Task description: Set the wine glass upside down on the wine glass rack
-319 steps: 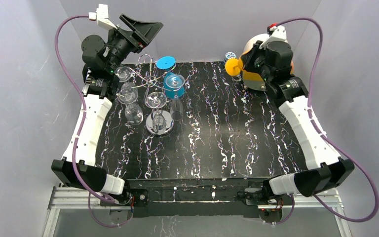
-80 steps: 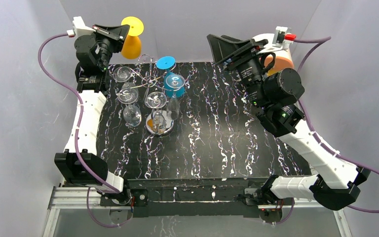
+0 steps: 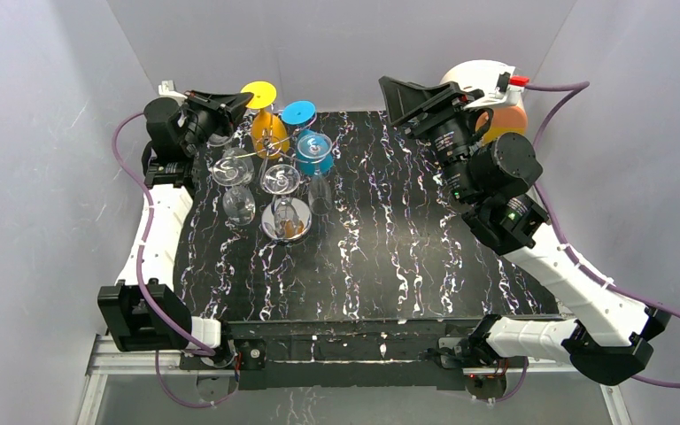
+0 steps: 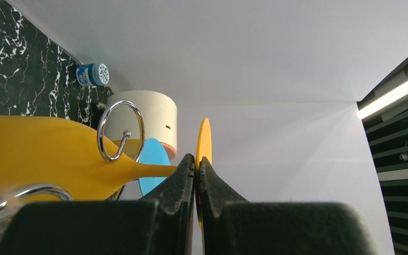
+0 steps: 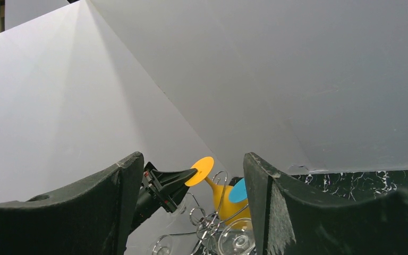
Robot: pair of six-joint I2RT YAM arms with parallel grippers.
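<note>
Hanging step, I'd say: left gripper (image 4: pixel 195 162) pinching the foot edge of the yellow plastic wine glass (image 3: pixel 268 133), foot up, bowl against the silver wire rack (image 3: pixel 285 221) with curly arms. Right gripper (image 3: pixel 407 93) spread, empty. Next: seat the stem in an arm, then let go

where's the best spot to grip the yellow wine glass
The edge of its flat foot, from the side, where the left claw pinches the yellow wine glass now. The bowl is wide and rounded, and the foot disc should stop slipping.
</note>
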